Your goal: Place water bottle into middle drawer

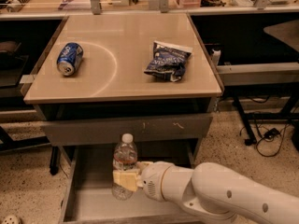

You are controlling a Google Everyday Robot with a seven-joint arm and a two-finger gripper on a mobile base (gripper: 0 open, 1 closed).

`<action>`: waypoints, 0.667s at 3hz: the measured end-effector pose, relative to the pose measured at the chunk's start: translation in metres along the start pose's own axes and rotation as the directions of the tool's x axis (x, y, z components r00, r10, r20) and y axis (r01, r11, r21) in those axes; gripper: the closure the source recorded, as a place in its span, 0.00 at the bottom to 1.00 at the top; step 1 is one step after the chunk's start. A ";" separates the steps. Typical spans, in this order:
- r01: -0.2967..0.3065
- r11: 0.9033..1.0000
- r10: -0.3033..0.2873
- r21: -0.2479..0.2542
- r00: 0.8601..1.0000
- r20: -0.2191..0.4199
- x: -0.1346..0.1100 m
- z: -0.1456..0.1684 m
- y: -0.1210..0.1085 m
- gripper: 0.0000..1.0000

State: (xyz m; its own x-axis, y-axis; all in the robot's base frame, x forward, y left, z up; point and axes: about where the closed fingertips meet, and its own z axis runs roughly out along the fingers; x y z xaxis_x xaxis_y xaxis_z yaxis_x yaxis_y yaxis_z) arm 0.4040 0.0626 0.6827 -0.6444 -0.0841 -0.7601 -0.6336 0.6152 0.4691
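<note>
The water bottle (124, 162) is a clear ribbed bottle with a white cap. It stands upright inside the open middle drawer (88, 204), low in the camera view. My gripper (126, 178) comes in from the right and is shut on the bottle's lower body with its pale pads. The bottle's base is at or just above the drawer's grey floor; I cannot tell whether it touches. The white arm (210, 192) covers the drawer's right part.
A blue soda can (70, 59) lies on the left of the tabletop (122, 78). A dark chip bag (167, 61) lies on the right. The shut drawer front with pale scratches (126, 127) is just above the bottle. Cables lie on the floor at right.
</note>
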 end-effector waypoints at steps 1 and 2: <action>-0.077 0.997 0.076 0.019 0.996 0.042 0.028 0.020 -0.019 1.00; -0.077 0.997 0.076 0.019 0.996 0.042 0.029 0.020 -0.019 1.00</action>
State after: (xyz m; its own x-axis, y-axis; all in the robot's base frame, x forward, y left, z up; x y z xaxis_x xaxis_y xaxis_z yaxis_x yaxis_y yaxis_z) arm 0.4065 0.0641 0.6428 -0.6720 -0.0036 -0.7405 -0.5736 0.6350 0.5174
